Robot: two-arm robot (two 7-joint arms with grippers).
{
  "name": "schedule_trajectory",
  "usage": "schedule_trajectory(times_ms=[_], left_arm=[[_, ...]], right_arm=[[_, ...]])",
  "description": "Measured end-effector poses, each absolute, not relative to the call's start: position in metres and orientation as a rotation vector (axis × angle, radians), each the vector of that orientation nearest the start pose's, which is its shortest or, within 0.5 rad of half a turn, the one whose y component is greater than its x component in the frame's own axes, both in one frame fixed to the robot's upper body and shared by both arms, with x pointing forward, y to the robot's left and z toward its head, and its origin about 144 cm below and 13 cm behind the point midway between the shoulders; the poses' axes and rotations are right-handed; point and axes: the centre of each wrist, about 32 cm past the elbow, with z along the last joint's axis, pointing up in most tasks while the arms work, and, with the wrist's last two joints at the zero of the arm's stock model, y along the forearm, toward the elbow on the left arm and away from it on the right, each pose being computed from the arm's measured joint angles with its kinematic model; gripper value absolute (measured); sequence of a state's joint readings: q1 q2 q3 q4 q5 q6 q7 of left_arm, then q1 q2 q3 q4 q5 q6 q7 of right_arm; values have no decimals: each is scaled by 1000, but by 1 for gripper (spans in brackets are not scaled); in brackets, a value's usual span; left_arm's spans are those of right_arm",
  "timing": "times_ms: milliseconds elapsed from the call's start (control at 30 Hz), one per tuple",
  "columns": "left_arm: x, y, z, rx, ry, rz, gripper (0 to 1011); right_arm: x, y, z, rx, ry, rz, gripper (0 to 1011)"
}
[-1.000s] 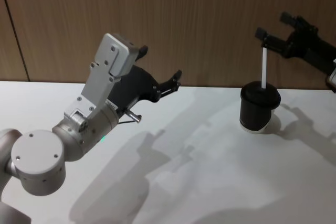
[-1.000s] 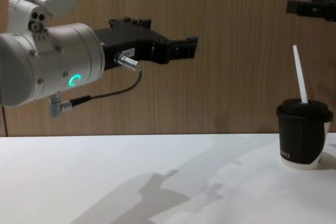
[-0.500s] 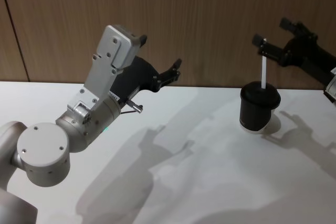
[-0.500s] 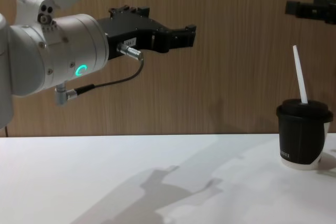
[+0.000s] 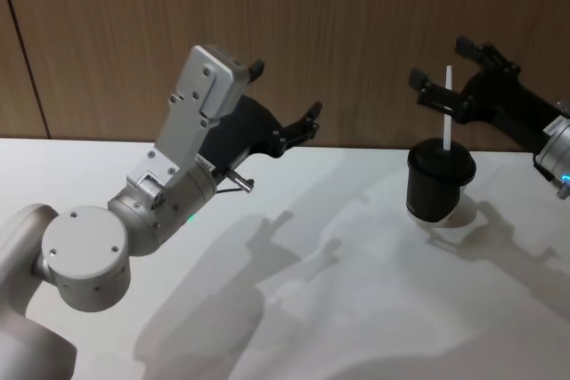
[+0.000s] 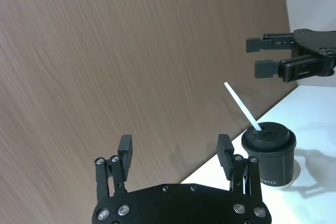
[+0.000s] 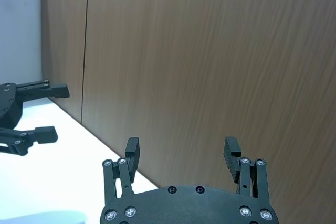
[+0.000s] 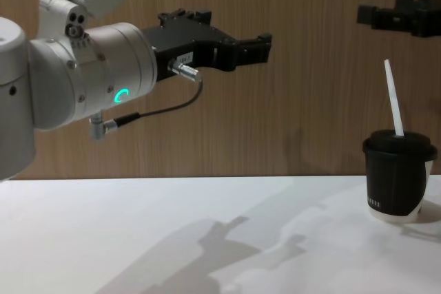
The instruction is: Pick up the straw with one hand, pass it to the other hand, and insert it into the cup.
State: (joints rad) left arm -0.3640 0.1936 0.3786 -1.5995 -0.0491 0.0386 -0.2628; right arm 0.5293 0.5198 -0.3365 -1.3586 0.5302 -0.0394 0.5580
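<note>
Head view: straw (image 5: 444, 111) stands in the black cup (image 5: 438, 186), poking up through the lid and leaning slightly; cup sits on the white table (image 5: 356, 309) at about 3 o'clock of the scene, near the wood wall (image 5: 356, 33). Right gripper (image 5: 443, 91), all black, hangs in the air above the cup with fingers apart, holding nothing; the straw's top shows between its fingers in this view, but chest view puts the gripper (image 8: 386, 16) clearly higher than the straw tip (image 8: 387, 64), no contact. Versus half a second ago the right gripper has shifted toward 9 o'clock, more over the cup. Left gripper (image 5: 289, 111), silver wrist with green ring (image 8: 122, 96), is raised off the table at 10 o'clock of the cup, well apart from it, fingers spread, empty; it has moved slightly toward 3 o'clock since earlier. Straw and cup unchanged. Left wrist view: own fingers (image 6: 226, 153) apart, cup (image 6: 269, 153) and straw (image 6: 241, 106) beyond, right gripper (image 6: 270, 56) above them.
</note>
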Motion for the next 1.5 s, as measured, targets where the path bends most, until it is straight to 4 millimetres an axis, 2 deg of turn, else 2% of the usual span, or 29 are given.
schedule_trajectory(times_ms=[600, 1500], left_arm=[[531, 155, 1258, -29, -380, 922, 1003], [534, 149, 1256, -22, -381, 902, 1003]], right_arm=[[581, -302, 1275, 52, -245, -840, 1001], [586, -300, 1276, 63, -224, -830, 1001]])
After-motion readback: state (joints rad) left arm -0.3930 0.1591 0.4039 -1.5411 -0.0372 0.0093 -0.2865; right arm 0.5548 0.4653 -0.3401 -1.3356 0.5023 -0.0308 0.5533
